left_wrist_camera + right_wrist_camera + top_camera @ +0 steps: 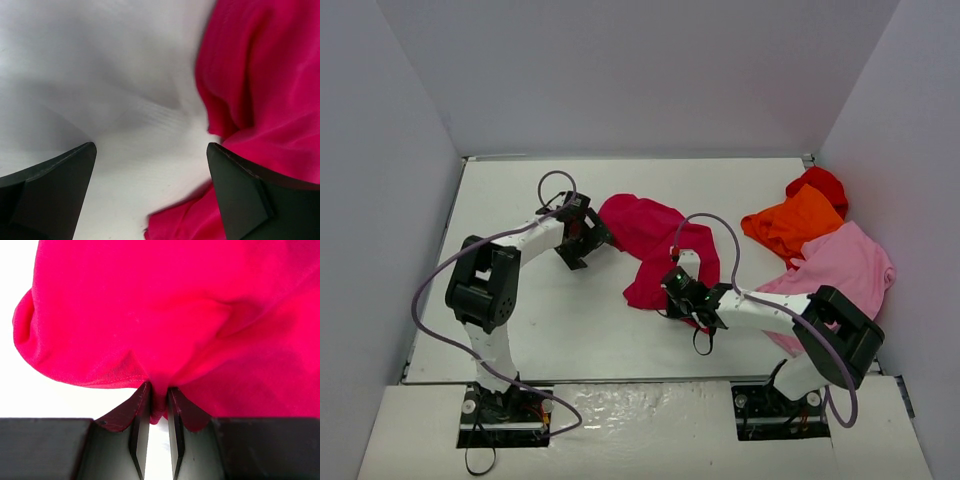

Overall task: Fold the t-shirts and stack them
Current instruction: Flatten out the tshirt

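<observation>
Nearest, the right end effector (682,292) is pinched tight on a fold at the near edge of the crimson t-shirt (655,235). Its wrist view shows cloth squeezed in the narrow slit between the two fingers, with the rest of the shirt bunched beyond them. The shirt lies crumpled on the white surface (570,330), about the middle and a little right of centre.

Further back and to the left, the left end effector (582,236) stands at the shirt's left edge with its jaws spread wide and nothing between them. Its wrist view shows bare surface in the gap and crimson cloth beside one finger.

Over at the right side, apart from the crimson one, the light pink t-shirt (840,265) lies in a heap. The orange t-shirt (795,222) sits just behind it, touching it, and the bright red t-shirt (820,183) is farthest back, touching the orange.
</observation>
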Robot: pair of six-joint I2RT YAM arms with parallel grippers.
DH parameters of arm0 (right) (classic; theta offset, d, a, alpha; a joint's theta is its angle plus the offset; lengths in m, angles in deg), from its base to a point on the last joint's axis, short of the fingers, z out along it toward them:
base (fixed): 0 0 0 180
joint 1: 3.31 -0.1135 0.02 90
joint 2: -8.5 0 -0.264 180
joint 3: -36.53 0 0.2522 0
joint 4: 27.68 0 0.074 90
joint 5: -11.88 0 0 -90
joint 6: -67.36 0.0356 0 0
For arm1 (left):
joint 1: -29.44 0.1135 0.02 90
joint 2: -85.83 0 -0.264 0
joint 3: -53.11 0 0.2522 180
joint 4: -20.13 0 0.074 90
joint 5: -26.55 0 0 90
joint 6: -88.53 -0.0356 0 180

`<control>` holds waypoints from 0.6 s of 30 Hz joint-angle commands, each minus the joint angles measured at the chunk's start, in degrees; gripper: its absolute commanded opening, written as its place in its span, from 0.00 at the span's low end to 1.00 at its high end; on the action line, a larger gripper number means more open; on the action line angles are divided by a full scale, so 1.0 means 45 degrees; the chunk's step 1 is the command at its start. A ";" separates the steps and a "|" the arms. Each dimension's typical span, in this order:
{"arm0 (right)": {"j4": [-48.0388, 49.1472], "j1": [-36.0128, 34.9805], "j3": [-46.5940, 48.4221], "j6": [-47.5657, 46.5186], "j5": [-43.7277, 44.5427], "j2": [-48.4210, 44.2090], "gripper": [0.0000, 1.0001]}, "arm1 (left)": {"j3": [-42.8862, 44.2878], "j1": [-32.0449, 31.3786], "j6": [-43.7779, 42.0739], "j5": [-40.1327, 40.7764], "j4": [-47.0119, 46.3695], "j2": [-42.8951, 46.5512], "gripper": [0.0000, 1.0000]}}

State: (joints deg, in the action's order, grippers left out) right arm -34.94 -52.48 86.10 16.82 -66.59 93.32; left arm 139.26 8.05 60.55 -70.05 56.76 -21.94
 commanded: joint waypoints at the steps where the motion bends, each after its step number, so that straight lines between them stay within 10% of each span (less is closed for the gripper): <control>1: -0.2313 -0.0090 -0.0879 0.0388 -0.0721 0.0020 0.17 | 0.0717 0.0046 -0.0185 -0.0323 -0.0571 -0.1358 0.93; 13: -0.2588 -0.0079 -0.0918 0.0674 -0.0677 -0.0401 0.17 | 0.2305 0.0026 -0.0552 -0.0672 0.0263 -0.2672 0.92; 18: -0.2644 -0.0090 -0.0907 0.0703 -0.0640 -0.0438 0.17 | 0.2971 0.0018 -0.1076 -0.0519 0.1072 -0.2986 0.49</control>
State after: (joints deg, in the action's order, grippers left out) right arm -36.74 -52.50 84.47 19.39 -67.90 90.79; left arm 151.21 8.10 59.02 -74.08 55.02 -31.54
